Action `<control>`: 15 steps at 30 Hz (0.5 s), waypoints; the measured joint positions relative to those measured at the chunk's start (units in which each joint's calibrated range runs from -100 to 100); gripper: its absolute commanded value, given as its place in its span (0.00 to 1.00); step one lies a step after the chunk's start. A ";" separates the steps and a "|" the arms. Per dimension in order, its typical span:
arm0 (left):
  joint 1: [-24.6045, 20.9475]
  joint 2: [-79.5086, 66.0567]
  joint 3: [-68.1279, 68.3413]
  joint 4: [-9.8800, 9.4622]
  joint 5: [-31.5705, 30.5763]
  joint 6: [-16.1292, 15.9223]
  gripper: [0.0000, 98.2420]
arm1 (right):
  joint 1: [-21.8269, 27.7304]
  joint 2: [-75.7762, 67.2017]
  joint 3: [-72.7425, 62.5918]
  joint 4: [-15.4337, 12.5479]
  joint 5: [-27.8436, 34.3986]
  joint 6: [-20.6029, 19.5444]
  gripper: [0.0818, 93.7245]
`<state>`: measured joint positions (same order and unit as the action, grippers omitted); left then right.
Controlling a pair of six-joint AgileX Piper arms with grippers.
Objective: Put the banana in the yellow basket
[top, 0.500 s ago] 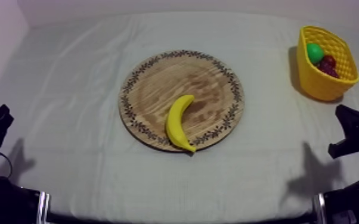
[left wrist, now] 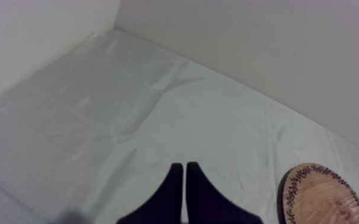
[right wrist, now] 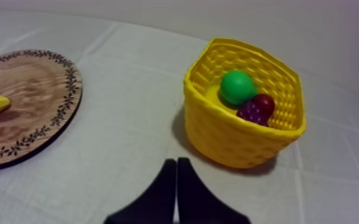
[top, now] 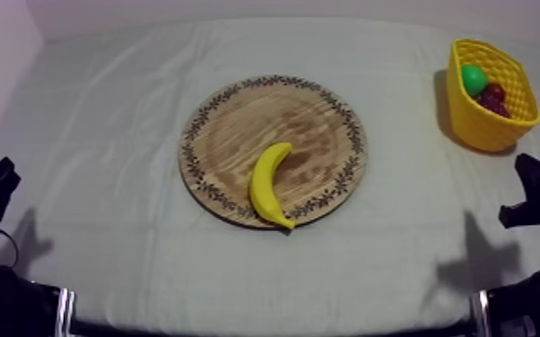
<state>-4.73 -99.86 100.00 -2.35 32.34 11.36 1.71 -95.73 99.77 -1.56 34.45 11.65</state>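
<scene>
Top view: grey-white cloth table [top: 103, 125], with a round wooden board with a patterned rim [top: 238, 125] at centre. A yellow woven plastic basket [top: 484, 130] sits far right, well apart from the board. A yellow toy banana [top: 269, 184] lies on the board's near half, its near tip at the rim. In the basket are a green round fruit [top: 474, 79], a purple bunch of grapes [right wrist: 250, 112] and a small red fruit [right wrist: 264, 102]. The left gripper [left wrist: 184, 167], near left over bare cloth, has its fingers pressed together, empty. The right gripper [right wrist: 176, 162], near the basket, is likewise closed and empty.
</scene>
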 measured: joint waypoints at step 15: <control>0.00 0.00 0.00 0.00 0.00 0.00 0.00 | -0.92 11.74 -10.15 0.97 2.01 -2.09 0.00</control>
<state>-4.73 -99.86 100.00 -2.35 32.34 11.36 0.80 -83.99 89.62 -0.59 36.46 9.56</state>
